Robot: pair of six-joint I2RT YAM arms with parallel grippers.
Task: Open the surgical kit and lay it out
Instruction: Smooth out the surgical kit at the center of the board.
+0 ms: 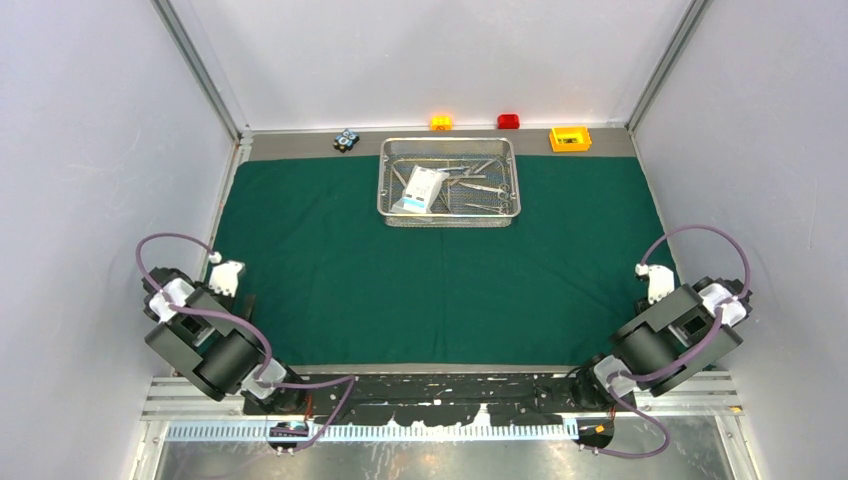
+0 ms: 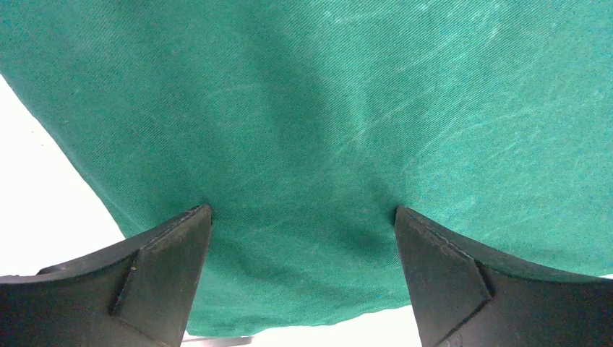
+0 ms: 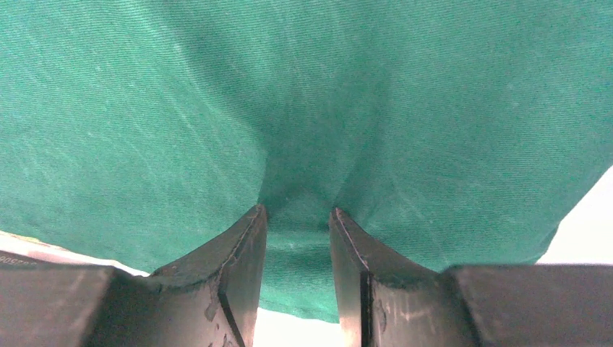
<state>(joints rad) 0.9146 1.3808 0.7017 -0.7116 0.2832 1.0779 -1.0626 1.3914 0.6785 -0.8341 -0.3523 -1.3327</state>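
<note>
The dark green drape [image 1: 430, 290] lies spread flat over the table. The steel wire-mesh tray [image 1: 450, 219] stands on its far middle, holding the flat white pouch [image 1: 422, 190] and slim silver forceps [image 1: 485, 187] with other instruments. My left gripper [image 1: 228, 272] is at the drape's left edge, open wide with its tips on the cloth [image 2: 303, 207]. My right gripper [image 1: 655, 283] is at the drape's right edge. Its jaws stand a narrow gap apart [image 3: 298, 208], tips pressed on the drape [image 3: 303, 108], with cloth puckered between them.
Along the bare back strip sit a small dark blue-black object [image 1: 346, 139], an orange block [image 1: 441, 122], a red block [image 1: 508, 121] and a yellow box [image 1: 570, 138]. White walls close in left, right and behind. Both arm bases sit at the near edge.
</note>
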